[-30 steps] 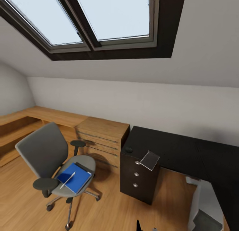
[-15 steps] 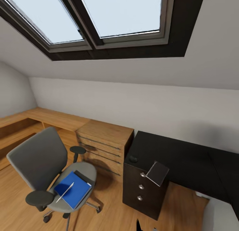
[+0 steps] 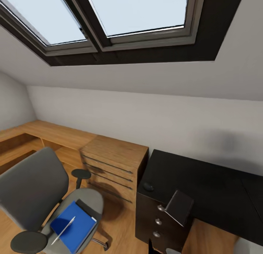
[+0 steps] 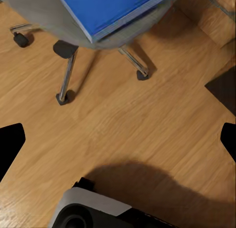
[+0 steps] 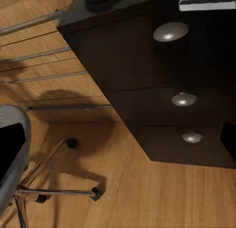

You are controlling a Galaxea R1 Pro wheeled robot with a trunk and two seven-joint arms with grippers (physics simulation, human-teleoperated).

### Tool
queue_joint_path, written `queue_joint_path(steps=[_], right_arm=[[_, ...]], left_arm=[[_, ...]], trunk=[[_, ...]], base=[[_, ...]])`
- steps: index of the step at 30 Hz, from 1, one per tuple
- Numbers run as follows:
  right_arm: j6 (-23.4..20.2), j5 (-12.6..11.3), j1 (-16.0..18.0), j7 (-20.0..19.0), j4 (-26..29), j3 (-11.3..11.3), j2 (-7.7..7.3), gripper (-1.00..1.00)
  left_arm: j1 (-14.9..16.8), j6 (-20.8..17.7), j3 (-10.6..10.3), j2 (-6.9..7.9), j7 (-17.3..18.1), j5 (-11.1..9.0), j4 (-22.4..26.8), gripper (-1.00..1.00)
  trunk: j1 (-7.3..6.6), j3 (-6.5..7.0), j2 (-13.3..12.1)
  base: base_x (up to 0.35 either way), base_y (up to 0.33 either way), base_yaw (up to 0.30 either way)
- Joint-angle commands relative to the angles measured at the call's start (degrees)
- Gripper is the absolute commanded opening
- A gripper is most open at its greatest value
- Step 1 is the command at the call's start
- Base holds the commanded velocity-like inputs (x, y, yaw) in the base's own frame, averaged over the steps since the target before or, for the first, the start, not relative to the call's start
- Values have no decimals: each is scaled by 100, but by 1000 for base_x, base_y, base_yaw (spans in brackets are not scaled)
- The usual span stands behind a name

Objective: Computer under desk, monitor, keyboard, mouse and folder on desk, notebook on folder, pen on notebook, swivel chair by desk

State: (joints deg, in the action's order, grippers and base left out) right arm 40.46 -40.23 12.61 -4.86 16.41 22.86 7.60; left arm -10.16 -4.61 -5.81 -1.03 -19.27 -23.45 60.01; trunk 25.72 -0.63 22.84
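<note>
Under slanted skylights (image 3: 120, 16), wooden cabinets (image 3: 113, 162) stand between the chair (image 3: 40, 195), whose seat carries the folder (image 3: 73, 230) and pen (image 3: 63, 230), and the black worktop (image 3: 204, 184) with a mouse (image 3: 148, 186) near its corner; whether the jaws are parted cannot be told.

Skylights (image 3: 109, 16) above wooden cabinets (image 3: 113, 162)

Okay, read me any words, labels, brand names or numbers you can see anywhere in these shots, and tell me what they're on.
There is no readable text in any view.
The blue folder on the swivel chair has a plain cover.
The desk drawer fronts carry only silver knobs.
No keyboard is in view.
</note>
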Motion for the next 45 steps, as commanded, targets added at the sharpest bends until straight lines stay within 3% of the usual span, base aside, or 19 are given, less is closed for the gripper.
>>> queue_joint_path(steps=[1, 3, 6, 7, 8, 9, 11, 13, 15, 16, 21, 25, 26, 30, 33, 43, 45], right_arm=[[1, -62, 11, -22, 309, -4, -17, 100], [-148, -58, 33, 242, 994, -25, -54, 100], [-647, 39, 145, 957, 1690, -28, -99, 100], [-1541, 464, 307, 1524, 2345, -30, -161, 100], [-2254, 787, 406, 1870, 2786, -34, -193, 100], [-2615, 931, 458, 2039, 2993, -36, -204, 100], [-4456, 1310, 888, 2788, 3626, -49, -229, 100], [-5317, 1434, 1189, 3034, 3746, -115, -244, 100], [-5650, 1480, 1322, 3073, 3709, -190, -269, 100], [-5940, 1513, 1438, 2979, 3561, -289, -357, 100], [-6186, 1568, 1750, 2044, 2504, -420, -586, 100], [-6152, 1622, 1990, 1681, 1843, -421, -667, 100], [-6061, 1749, 2016, 1493, 1729, -361, -674, 100], [-5905, 2317, 2038, 1036, 1493, -244, -679, 100], [-5754, 2492, 2041, 870, 1351, -225, -680, 100], [-5498, 2698, 2044, 349, 1125, -130, -681, 100], [-5491, 2940, 2044, 63, 1052, -21, -672, 100]], left_arm=[[1, -48, -13, -21, -33, -37, 295, 100], [3, -234, -16, -38, -39, -32, 851, 100], [-1, -810, -16, -51, -54, -29, 1466, 100], [13, -1348, -17, -57, -68, -28, 1909, 100], [65, -1639, -17, -63, -75, -28, 2165, 100], [107, -1760, -17, -65, -77, -28, 2272, 100], [401, -2260, -12, -119, -82, -41, 2558, 100], [583, -2517, -11, -212, -84, -47, 2661, 100], [663, -2617, -10, -277, -85, -50, 2707, 100], [732, -2699, -11, -336, -85, -50, 2746, 100], [797, -2766, 27, -364, -83, -46, 2866, 100], [804, -2771, 25, -368, -81, -45, 2937, 100], [804, -2772, 22, -370, -80, -47, 2954, 100], [805, -2767, 19, -365, -78, -46, 2980, 100], [805, -2766, 19, -364, -77, -45, 2983, 100], [805, -2773, 32, -363, -76, -45, 2981, 100], [805, -2773, 30, -363, -74, -45, 3012, 100]], trunk=[[7, -7, 8], [7, -7, 8], [7, -7, 8], [7, -7, 8], [7, -7, 8], [7, -7, 8], [7, -7, 8], [7, -7, 8], [7, -7, 8], [7, -7, 8], [7, -7, 8], [7, -7, 8], [7, -7, 8], [7, -7, 8], [7, -7, 8], [7, -7, 8], [7, -7, 8]], base=[[330, 0, 0], [330, 0, 0], [330, 0, 0], [330, 0, 0], [330, 0, 0], [330, 0, 0], [330, 0, 0], [330, 0, 0], [320, 0, 0], [263, 0, 0], [254, 0, 0], [306, 0, 0], [233, 0, 0], [238, 0, 0], [281, 0, 0], [76, 0, 0], [4, 0, 0]])
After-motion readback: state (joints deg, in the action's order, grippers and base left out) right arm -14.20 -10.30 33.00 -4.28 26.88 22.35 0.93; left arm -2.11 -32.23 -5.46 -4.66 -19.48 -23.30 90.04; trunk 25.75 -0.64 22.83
